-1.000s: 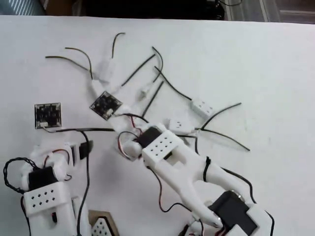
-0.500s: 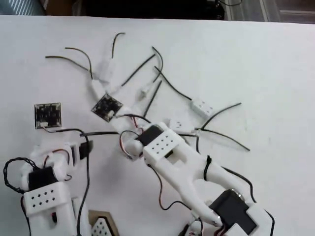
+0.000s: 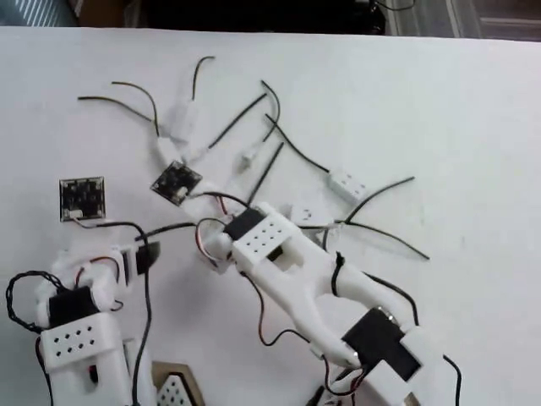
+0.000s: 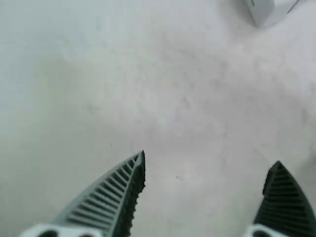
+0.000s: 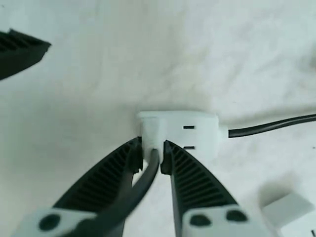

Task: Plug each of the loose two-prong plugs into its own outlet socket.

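high view: right arm point(image 3: 296, 271) lies across the mid tabletop point(image 3: 473, 110) among loose cords point(image 3: 228, 127); left arm point(image 3: 76, 330) sits at the near edge. left wrist view: left pincer point(image 4: 209, 160) apart over bare surface. right wrist view: right pincer point(image 5: 151, 145) clamped on two-prong plug point(image 5: 150, 157), which touches the end of outlet socket point(image 5: 180, 133); cannot tell if prongs are seated. judgement: push straight and level; socket looks free to slide, so bracing it seems wise.

A plain white table point(image 3: 439, 101) is seen. Two dark slots are shown on the white rectangular plastic outlet socket point(image 5: 192, 133). A black cord point(image 5: 143, 185) is borne by the white plastic plug point(image 5: 149, 145). On the left gripper point(image 4: 207, 168), one ridged finger point(image 4: 113, 197) is coloured grey, the other black.
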